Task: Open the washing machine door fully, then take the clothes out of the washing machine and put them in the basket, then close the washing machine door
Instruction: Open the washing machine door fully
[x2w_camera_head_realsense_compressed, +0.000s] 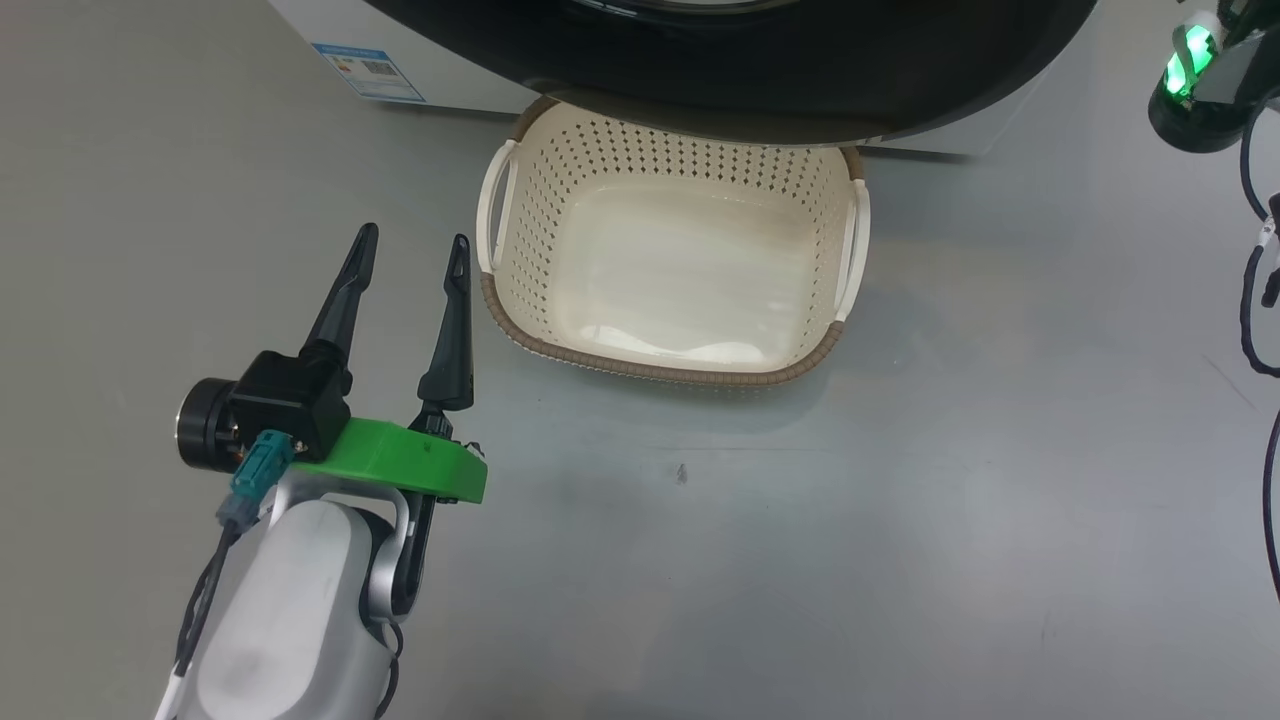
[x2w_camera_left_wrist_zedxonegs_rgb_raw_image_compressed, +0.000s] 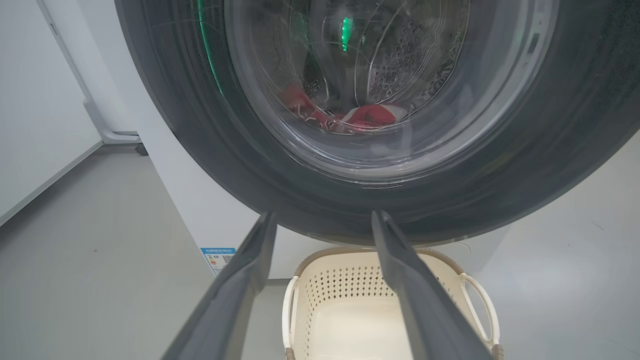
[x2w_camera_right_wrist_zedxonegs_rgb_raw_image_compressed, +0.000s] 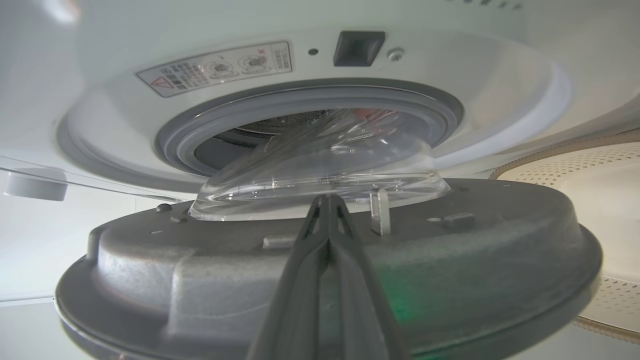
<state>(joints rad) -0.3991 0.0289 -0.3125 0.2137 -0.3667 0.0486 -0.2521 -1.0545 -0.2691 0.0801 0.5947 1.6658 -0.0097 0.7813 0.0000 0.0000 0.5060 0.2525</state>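
Opening step: washing machine door (x2w_camera_right_wrist_zedxonegs_rgb_raw_image_compressed: 475, 260) ajar; right pincer (x2w_camera_right_wrist_zedxonegs_rgb_raw_image_compressed: 327, 200) clenched, apparently on inner face; left pincer (x2w_camera_head_realsense_compressed: 414, 236) released; push wider.

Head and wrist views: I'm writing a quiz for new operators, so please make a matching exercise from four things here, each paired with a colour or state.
Things:
1. left gripper
2. right gripper
3. basket
4. clothes

Colour or state:
a. red with white
b. open
c. shut
d. empty

Pairs: 1-b, 2-c, 3-d, 4-a
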